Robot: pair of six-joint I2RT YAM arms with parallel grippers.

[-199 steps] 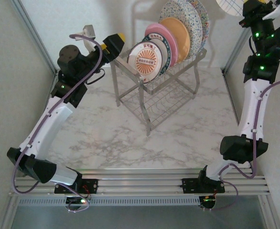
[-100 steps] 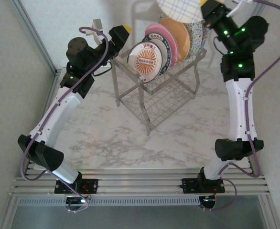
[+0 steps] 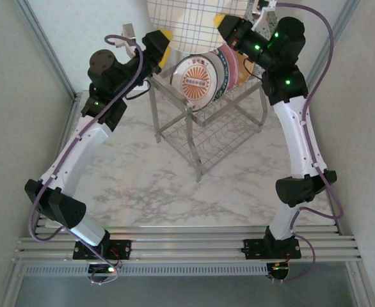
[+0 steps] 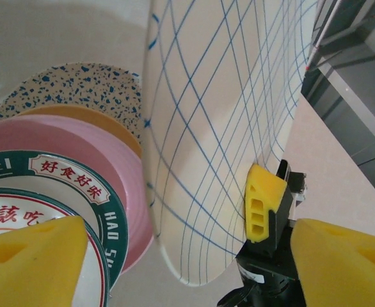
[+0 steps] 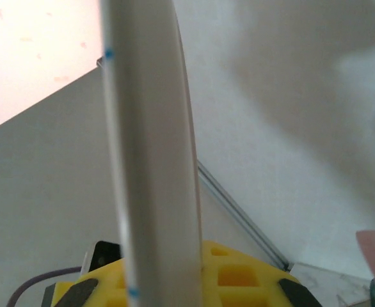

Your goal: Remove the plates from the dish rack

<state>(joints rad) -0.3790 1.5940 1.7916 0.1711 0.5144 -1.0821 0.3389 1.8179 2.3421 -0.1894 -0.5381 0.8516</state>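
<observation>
1. The right gripper (image 3: pixel 229 29) is pinched on the rim of a grid-lined plate (image 3: pixel 187 25), white with blue lines. It holds the plate upright and high, above the dish rack (image 3: pixel 155 109) and clear of its slots. The right wrist view shows the plate edge-on between the yellow fingers, so the grip is on the rim alone. That grip probably suits carrying the plate rather than laying it flat.

2. The left gripper (image 3: pixel 164 46) has its jaws spread wide and holds nothing. It sits at the rack's upper left corner, just beside the lower edge of the held plate. In its wrist view the plate's rim hangs between the two yellow pads, which looks like a set-up for passing the plate across. Whether the rim is already inside the jaws cannot be told.

3. The other plates stand on edge in the upper tier. The sunburst plate (image 3: pixel 197 80) is in front, followed by a white plate with a green lettered rim, a pink plate (image 4: pixel 66 137), an orange plate (image 4: pixel 79 115) and a speckled plate (image 4: pixel 72 83) at the back.

4. The marbled desk (image 3: pixel 149 185) in front of the rack is bare and could take a plate.

5. Both wrists crowd the same spot over the rack. The sunburst plate's top edge lies just under the left gripper and could be knocked if the jaws close or the plate is swung low.
</observation>
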